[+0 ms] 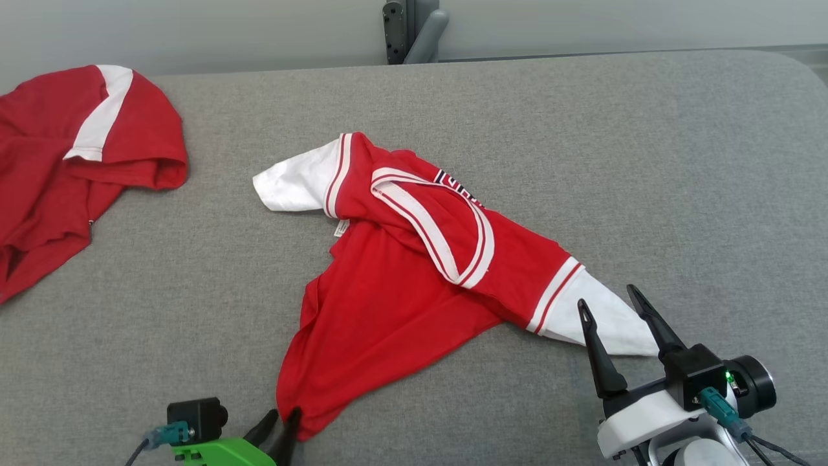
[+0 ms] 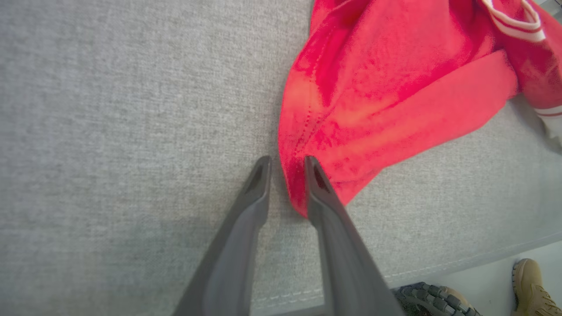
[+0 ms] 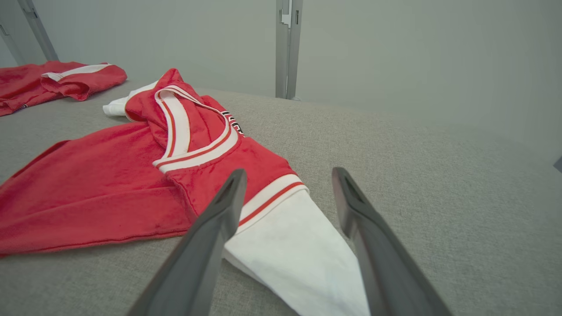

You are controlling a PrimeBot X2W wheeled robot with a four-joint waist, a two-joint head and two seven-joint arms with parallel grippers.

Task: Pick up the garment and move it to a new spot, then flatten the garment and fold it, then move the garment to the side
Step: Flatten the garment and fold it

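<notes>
The garment (image 1: 414,285) is a red jersey with white sleeves and a white-striped collar. It lies crumpled in the middle of the grey padded surface (image 1: 582,162). My left gripper (image 1: 283,417) sits at its lower hem corner. In the left wrist view the garment (image 2: 386,101) has its red corner lying in the narrow gap of the left gripper (image 2: 286,161), against the right finger, unpinched. My right gripper (image 1: 608,294) stands open over the near white sleeve. In the right wrist view the right gripper (image 3: 287,173) straddles that sleeve of the garment (image 3: 109,193) without touching it.
A second red garment (image 1: 71,162) with a white stripe lies at the far left, also in the right wrist view (image 3: 57,81). A metal post (image 1: 404,29) stands behind the surface. Below the surface's near edge, a person's tan shoe (image 2: 533,285) is on the floor.
</notes>
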